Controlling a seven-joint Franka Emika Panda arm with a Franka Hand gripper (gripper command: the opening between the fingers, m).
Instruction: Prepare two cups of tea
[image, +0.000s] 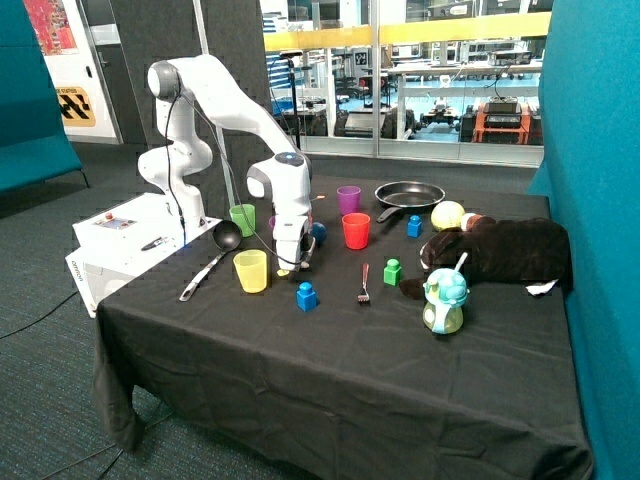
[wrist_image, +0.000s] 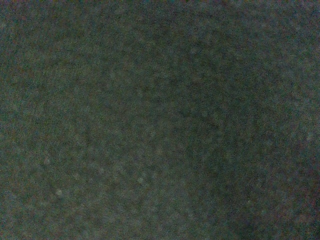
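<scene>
The gripper (image: 291, 268) is down at the black cloth (image: 330, 380), just beside the yellow cup (image: 250, 270). Whether it is clenched cannot be told, as the outside view shows it too small, and the wrist view shows only dark cloth (wrist_image: 160, 120).

Five cups stand around it. The yellow cup is nearest, touching or almost touching the gripper's side. The green cup (image: 242, 219) sits behind that, near the robot base. The red cup (image: 355, 230) stands a little beyond the gripper on the other side, and one purple cup (image: 348, 199) is behind the red one, another partly hidden behind the gripper. What is inside any cup cannot be seen. No tea packets can be made out anywhere on the table, so their place cannot be told.

A pan (image: 409, 194) lies well beyond the purple cups, near the far edge. A ladle (image: 210, 258) lies past the yellow cup, toward the table's side edge. A blue block (image: 306, 296) is just in front of the gripper, a fork (image: 364, 285) a bit further over.

The widest bare cloth stretches from the blue block to the front edge.
</scene>
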